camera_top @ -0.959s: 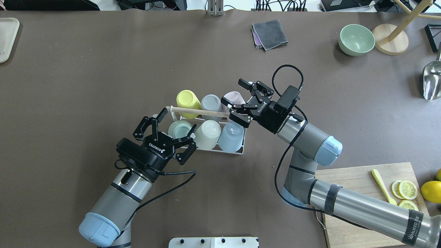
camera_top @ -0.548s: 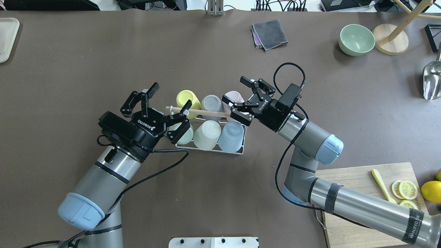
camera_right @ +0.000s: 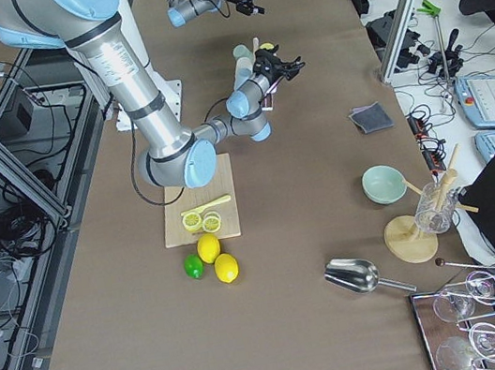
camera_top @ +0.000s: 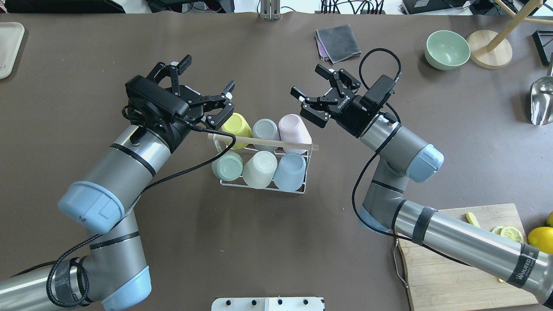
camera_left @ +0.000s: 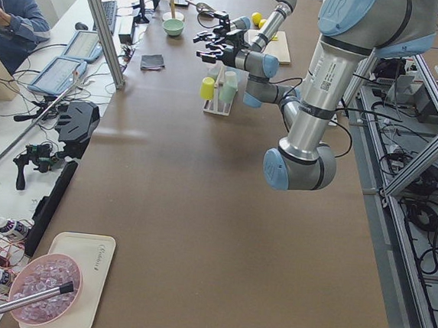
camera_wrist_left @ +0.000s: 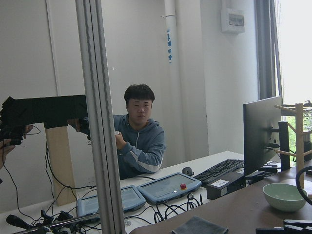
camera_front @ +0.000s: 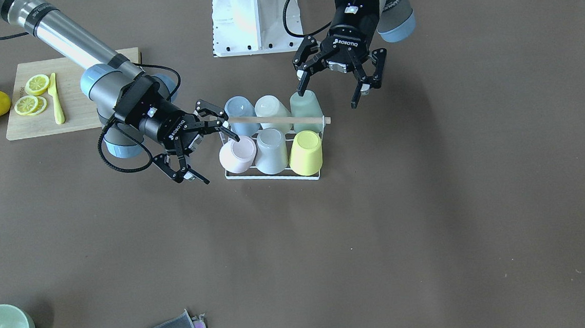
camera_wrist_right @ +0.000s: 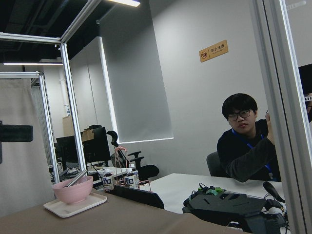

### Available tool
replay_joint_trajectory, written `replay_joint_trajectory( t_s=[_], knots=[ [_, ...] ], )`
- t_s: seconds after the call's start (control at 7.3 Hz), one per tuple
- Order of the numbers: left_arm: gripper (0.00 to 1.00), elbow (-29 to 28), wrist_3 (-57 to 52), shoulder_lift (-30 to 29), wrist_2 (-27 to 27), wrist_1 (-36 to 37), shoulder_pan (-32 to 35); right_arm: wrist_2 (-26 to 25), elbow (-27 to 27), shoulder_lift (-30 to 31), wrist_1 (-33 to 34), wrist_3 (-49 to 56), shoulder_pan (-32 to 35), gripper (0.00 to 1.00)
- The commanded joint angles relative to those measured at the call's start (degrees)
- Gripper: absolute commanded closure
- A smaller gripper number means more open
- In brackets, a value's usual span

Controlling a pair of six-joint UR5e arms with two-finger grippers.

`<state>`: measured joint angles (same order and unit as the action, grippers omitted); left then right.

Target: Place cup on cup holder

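The white wire cup holder (camera_top: pixel 262 186) with a light wooden rod handle (camera_top: pixel 263 141) stands mid-table. Several cups sit upside down on it: yellow (camera_top: pixel 236 125), grey (camera_top: pixel 265 128) and pink (camera_top: pixel 290 128) in the far row, green (camera_top: pixel 227 166), white (camera_top: pixel 259 168) and blue (camera_top: pixel 289 171) in the near row. My left gripper (camera_top: pixel 207 75) is open and empty, raised beyond the holder's left end. My right gripper (camera_top: pixel 309 80) is open and empty, raised beyond the pink cup. The holder (camera_front: pixel 273 176) and both grippers, left (camera_front: pixel 329 95) and right (camera_front: pixel 218 159), also show in the front-facing view.
A folded grey cloth (camera_top: pixel 338 42), a green bowl (camera_top: pixel 447 49) and a wooden stand (camera_top: pixel 490 49) lie at the far right. A metal scoop (camera_top: pixel 542 101) is at the right edge. A cutting board (camera_top: pixel 458 259) with lemon slices is near right. A tray (camera_top: pixel 8 47) is far left.
Both open grippers have lifted and drawn back from the cups toward the table's far side. The left left the green cup, the right left the pink cup. The cups stayed put.
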<state>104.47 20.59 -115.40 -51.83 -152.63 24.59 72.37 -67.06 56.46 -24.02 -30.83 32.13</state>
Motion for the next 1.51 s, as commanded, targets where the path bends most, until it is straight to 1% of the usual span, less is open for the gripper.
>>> replay_joint_trajectory(
  t_s=[0.0, 0.14, 0.27, 0.41, 0.55, 0.68, 0.82, 0.96, 1.1, 1.23, 1.37],
  knots=[
    [0.02, 2.23, 7.07, -0.70, -10.08, 13.01, 5.79, 1.10, -3.93, 0.67, 9.54, -0.81, 3.89, 0.00],
    [0.02, 2.23, 11.45, -1.05, -15.36, 17.06, 7.82, 2.68, -6.48, 1.54, 16.91, -2.73, 5.13, 0.00],
    [0.02, 2.23, 14.45, -0.88, -19.94, 20.93, 10.28, 3.56, -10.68, 3.38, 23.95, -3.09, 5.57, 0.00],
    [0.02, 2.23, 18.22, -0.36, -28.68, 25.49, 14.74, 3.57, -15.16, 6.09, 29.76, -3.88, 5.58, 0.00],
    [0.02, 2.15, 20.87, 0.78, -38.78, 29.54, 18.87, 3.66, -19.82, 9.60, 33.82, -5.28, 5.58, 0.00],
    [0.02, 2.15, 21.16, 2.96, -48.19, 34.54, 23.61, 4.18, -24.82, 12.77, 37.87, -7.56, 5.49, 0.00],
    [0.02, 2.15, 21.16, 5.16, -57.59, 40.34, 28.62, 5.32, -31.49, 15.67, 44.08, -8.36, 5.66, 0.00],
    [0.02, 2.15, 21.33, 7.45, -65.60, 46.92, 32.76, 6.28, -39.99, 19.88, 54.67, -8.37, 5.84, 0.00],
    [0.02, 2.15, 21.33, 10.43, -70.38, 52.29, 36.98, 6.64, -48.00, 22.70, 67.66, -8.46, 5.75, 0.00],
    [0.02, 1.97, 21.07, 13.07, -74.69, 57.39, 40.41, 7.34, -50.69, 22.82, 75.44, -12.46, 5.84, 0.00],
    [0.02, 1.53, 20.72, 16.92, -75.69, 59.18, 44.88, 12.22, -51.93, 23.95, 80.31, -15.20, 7.41, 0.00]
  ],
)
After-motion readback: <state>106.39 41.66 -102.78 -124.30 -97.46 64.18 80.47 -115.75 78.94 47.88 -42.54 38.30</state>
